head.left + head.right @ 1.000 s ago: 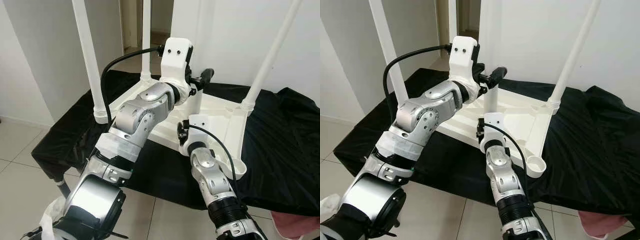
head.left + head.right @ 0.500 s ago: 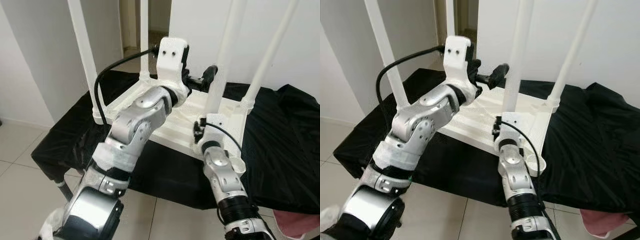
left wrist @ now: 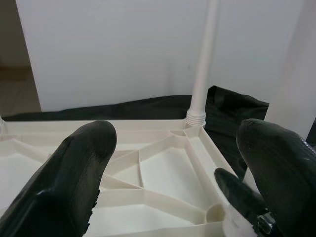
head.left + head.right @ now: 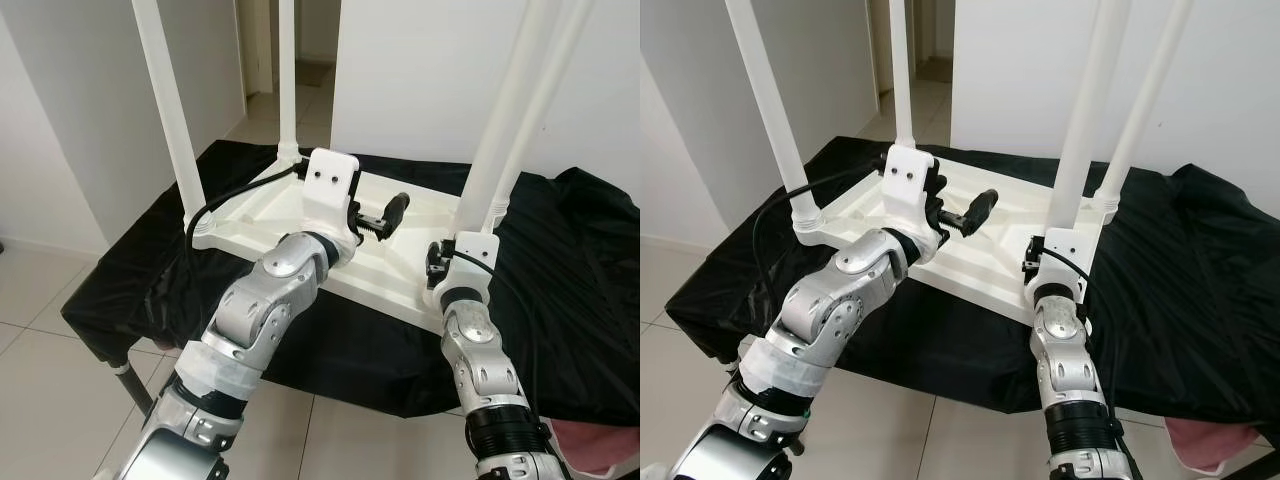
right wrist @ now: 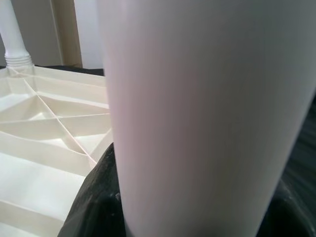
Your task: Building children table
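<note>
Right gripper is clamped on the near-right table leg, held upright in the air near the corner of the upturned white table top on the black cloth; its fingers show on either side of the leg. Left gripper hovers spread above the ribbed underside, arm bent forward.

I see white walls, pale floor tiles, an open doorway behind, and black cloth over the stand.
</note>
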Controlling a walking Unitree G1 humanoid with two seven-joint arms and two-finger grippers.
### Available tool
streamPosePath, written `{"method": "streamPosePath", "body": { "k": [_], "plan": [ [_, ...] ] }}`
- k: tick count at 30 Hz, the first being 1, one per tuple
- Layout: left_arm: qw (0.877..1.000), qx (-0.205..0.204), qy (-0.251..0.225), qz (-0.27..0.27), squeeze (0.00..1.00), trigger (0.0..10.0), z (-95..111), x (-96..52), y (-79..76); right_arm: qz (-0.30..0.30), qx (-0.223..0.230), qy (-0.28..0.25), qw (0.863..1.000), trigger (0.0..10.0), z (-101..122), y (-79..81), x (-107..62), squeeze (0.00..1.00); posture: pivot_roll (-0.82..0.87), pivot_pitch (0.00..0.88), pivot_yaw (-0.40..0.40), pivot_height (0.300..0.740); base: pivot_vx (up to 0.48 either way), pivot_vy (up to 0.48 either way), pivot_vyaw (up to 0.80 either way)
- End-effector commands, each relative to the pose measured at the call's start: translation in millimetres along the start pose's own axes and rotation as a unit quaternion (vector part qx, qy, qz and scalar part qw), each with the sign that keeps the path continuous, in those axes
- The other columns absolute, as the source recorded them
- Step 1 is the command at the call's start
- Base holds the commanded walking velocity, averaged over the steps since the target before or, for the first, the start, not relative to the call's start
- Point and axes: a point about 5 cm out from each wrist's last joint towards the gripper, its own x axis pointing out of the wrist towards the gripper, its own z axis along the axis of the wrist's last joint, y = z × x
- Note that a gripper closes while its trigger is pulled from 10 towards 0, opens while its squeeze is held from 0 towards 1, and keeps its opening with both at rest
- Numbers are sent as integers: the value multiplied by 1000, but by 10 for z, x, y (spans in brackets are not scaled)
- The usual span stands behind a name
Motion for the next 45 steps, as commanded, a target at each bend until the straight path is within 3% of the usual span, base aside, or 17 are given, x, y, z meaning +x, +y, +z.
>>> {"method": "streamPosePath", "body": {
  "k": [1,12,20,25,30,45],
  "plan": [
    [999,30,-3,-43,0,10000,-82,-67,-74,-11,-13,-3,1000,10000,-46,-49,-57,0,1,93,21,740,0,0,0],
    [998,60,26,-23,0,10000,-297,-187,-42,-5,-22,-20,1000,10000,-76,-145,-170,0,0,92,21,740,0,0,0],
    [991,104,52,-62,0,10000,-502,-313,-137,20,-48,-46,998,10000,-88,-210,-271,0,0,96,22,740,0,0,0],
    [991,99,56,-73,0,10000,-543,-341,-189,21,-47,-47,998,10000,-104,-231,-297,0,-1,98,24,740,0,0,0],
    [989,93,66,-95,0,10000,-625,-380,-293,6,-39,-48,998,10000,-129,-351,-328,0,-1,101,26,740,0,0,0],
    [985,100,86,-113,0,10000,-733,-408,-288,16,-34,-28,999,10000,-244,-396,-404,0,-11,108,35,740,0,0,0]
  ]
}}
